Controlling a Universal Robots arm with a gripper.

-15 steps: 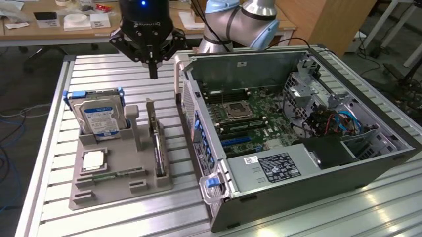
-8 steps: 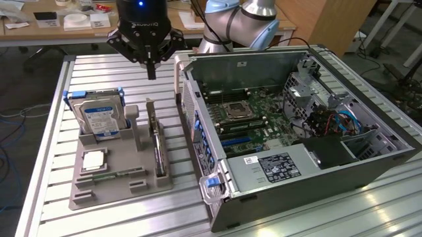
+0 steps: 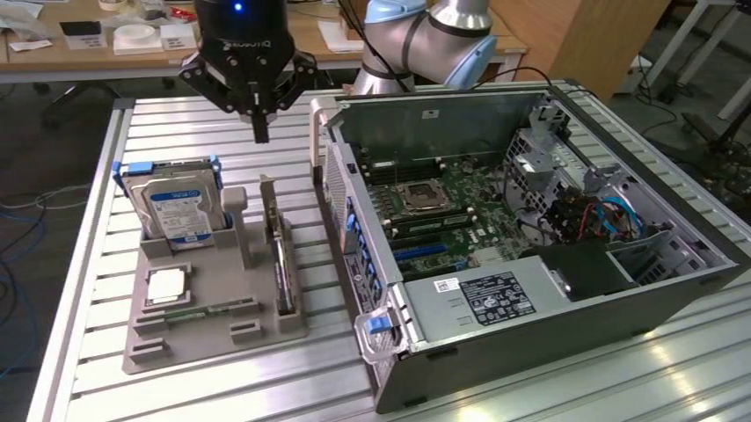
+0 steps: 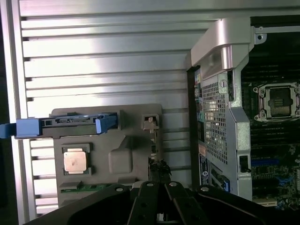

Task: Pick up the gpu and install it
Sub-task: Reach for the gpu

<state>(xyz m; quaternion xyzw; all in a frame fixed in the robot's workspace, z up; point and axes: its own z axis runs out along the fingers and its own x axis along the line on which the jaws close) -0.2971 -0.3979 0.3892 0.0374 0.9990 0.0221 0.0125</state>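
The gpu [image 3: 281, 259] stands on edge in a slot along the right side of a grey holder tray [image 3: 206, 330], its silver bracket end toward the back. In the wrist view the gpu [image 4: 153, 150] appears edge-on as a thin dark strip with its bracket tab at the far end. My gripper [image 3: 260, 130] hangs above the tray, well above the card and apart from it. Its fingers point down and meet at the tips, shut on nothing. The wrist view puts the gripper [image 4: 158, 187] over the card's near end.
On the tray sit a silver hard drive [image 3: 176, 207] with blue rails, a processor chip [image 3: 164, 286] and a narrow green memory stick [image 3: 193, 309]. An open computer case [image 3: 657, 290] with its motherboard [image 3: 441, 207] exposed lies at the exterior view's right, close beside the tray.
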